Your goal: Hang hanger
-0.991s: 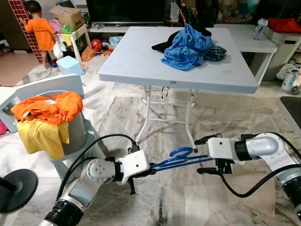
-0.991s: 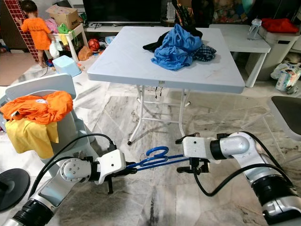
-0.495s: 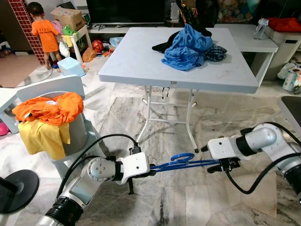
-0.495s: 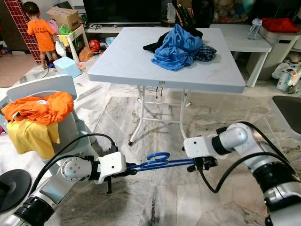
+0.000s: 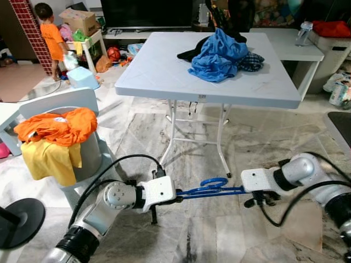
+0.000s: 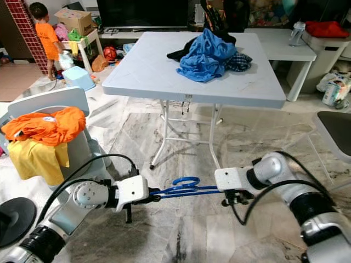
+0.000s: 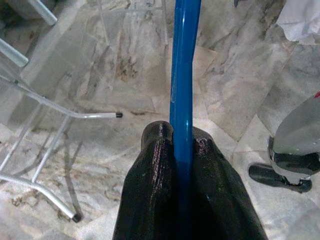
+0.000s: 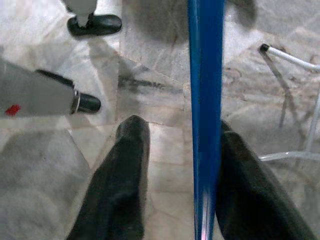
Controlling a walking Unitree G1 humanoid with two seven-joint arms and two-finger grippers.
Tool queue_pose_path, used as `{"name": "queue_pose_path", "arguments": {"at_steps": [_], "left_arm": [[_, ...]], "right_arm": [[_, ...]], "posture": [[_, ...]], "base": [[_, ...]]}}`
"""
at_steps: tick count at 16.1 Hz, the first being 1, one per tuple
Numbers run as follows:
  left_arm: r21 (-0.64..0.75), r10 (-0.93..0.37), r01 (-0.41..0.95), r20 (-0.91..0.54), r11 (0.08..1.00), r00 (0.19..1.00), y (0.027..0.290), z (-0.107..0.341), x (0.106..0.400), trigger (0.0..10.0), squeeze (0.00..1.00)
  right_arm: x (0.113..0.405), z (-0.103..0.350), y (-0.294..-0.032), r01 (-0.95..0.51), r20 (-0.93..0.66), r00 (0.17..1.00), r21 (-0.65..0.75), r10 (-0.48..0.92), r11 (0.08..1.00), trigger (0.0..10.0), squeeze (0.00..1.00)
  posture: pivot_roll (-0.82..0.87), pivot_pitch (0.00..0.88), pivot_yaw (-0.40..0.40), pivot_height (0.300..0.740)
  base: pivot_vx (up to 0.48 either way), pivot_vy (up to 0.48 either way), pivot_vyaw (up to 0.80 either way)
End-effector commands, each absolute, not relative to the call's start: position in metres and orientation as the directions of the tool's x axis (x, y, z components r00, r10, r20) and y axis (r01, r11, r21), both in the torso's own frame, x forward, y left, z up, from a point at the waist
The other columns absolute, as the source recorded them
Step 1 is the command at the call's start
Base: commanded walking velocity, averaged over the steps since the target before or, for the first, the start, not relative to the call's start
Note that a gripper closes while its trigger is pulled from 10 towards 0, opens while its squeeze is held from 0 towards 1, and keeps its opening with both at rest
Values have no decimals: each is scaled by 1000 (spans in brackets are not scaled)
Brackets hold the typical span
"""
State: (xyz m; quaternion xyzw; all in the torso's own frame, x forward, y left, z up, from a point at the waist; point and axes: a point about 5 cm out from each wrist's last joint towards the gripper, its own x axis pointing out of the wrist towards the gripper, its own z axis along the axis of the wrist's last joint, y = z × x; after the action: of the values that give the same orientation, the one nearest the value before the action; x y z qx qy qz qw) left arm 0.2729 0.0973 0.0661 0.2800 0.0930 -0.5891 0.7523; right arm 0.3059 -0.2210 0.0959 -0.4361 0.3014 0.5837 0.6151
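Left end effector [image 7: 182, 150] clamps the blue hanger [image 5: 211, 188] above the floor [image 5: 219, 235]; right end effector [image 8: 187, 145] stands apart around it.

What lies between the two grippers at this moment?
The blue hanger spans the stretch between the left gripper and right gripper, above bare marble floor, in both eye views.

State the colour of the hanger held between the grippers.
Blue; the hanger shows best in the left wrist view.
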Motion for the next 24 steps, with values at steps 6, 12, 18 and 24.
{"name": "queue_pose_path", "arguments": {"at_steps": [6,12,18,24], "left_arm": [[351,-831,922,-455,165,321,98,71,279,10000,0],[352,-825,923,-466,159,320,99,68,278,10000,0],[351,-826,905,-417,239,379,103,72,279,10000,1000],[383,-853,874,-302,299,425,108,97,264,10000,1000]], "right_arm": [[316,97,-217,-978,-848,204,-201,489,59,0,0],[319,105,-225,-976,-848,217,-205,483,79,0,0],[319,102,-227,-961,-835,269,-263,480,82,0,0],[320,90,-235,-917,-817,398,-373,416,145,0,0]], "posture": [[-162,0,40,740],[-164,0,37,740],[-162,0,40,740],[-144,0,34,740]], "base": [[0,0,0],[0,0,0],[0,0,0],[0,0,0]]}}
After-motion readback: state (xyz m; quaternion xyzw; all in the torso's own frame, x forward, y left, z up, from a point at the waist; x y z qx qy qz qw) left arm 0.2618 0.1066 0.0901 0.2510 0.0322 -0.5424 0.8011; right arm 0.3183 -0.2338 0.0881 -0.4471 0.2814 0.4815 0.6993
